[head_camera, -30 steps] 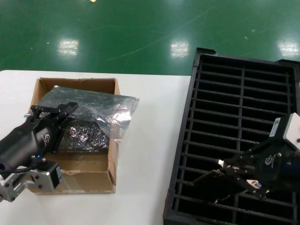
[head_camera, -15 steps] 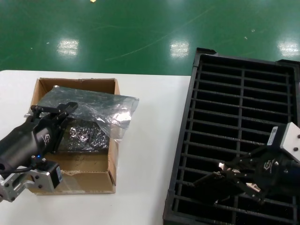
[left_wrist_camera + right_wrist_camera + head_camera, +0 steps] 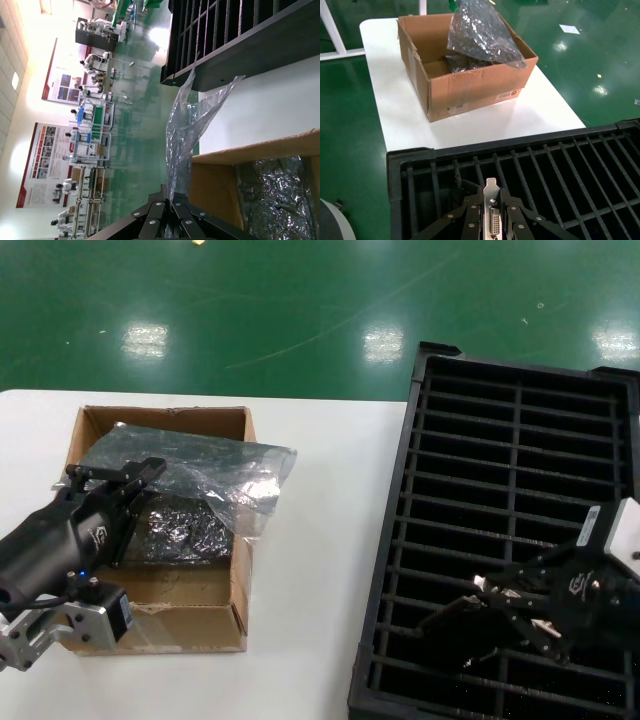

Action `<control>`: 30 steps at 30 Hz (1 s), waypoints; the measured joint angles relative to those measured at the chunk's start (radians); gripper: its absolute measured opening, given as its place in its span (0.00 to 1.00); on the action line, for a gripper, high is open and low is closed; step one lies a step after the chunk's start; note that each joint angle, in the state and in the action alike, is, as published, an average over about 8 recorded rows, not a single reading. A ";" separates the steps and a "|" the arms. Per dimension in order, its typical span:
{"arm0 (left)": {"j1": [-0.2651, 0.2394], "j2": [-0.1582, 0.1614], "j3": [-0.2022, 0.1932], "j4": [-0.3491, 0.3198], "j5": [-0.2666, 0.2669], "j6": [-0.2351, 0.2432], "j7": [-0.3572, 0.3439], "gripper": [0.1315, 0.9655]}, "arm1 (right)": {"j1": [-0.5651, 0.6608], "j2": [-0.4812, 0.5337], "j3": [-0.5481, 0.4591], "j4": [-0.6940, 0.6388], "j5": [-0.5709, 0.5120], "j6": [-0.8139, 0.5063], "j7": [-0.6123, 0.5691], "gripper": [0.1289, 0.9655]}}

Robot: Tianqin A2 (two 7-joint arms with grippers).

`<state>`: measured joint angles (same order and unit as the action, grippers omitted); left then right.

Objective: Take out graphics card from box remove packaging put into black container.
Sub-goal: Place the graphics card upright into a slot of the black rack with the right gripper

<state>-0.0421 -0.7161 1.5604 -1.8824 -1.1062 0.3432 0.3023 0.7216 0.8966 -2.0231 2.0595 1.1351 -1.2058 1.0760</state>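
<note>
Brown cardboard box: on the white table, beside the black container.
Packaging: crinkly silver bag, spilling over the box wall.
Left gripper: over the box, fingers pinched on the packaging.
Graphics card: bracket end visible, standing over a near-corner slot of the black container.
Right gripper: clamped on the graphics card.

Box at left on table, bag draped over its right wall, left gripper above its left side. Tray well apart at right, overhanging table edge; right gripper with card over near slots.
</note>
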 joint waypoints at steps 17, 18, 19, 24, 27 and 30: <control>0.000 0.000 0.000 0.000 0.000 0.000 0.000 0.01 | -0.048 -0.012 -0.005 0.000 -0.068 0.031 -0.039 0.07; 0.000 0.000 0.000 0.000 0.000 0.000 0.000 0.01 | -0.048 -0.013 -0.007 0.000 -0.070 0.031 -0.044 0.07; 0.000 0.000 0.000 0.000 0.000 0.000 0.000 0.01 | -0.048 -0.015 -0.009 0.000 -0.072 0.030 -0.049 0.07; 0.000 0.000 0.000 0.000 0.000 0.000 0.000 0.01 | -0.045 -0.029 -0.023 0.000 -0.082 0.026 -0.073 0.07; 0.000 0.000 0.000 0.000 0.000 0.000 0.000 0.01 | -0.041 -0.040 -0.031 0.000 -0.092 0.023 -0.082 0.07; 0.000 0.000 0.000 0.000 0.000 0.000 0.000 0.01 | -0.036 -0.052 -0.039 0.000 -0.103 0.020 -0.090 0.07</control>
<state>-0.0421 -0.7161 1.5605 -1.8824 -1.1062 0.3432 0.3022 0.6852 0.8449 -2.0620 2.0595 1.0324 -1.1860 0.9856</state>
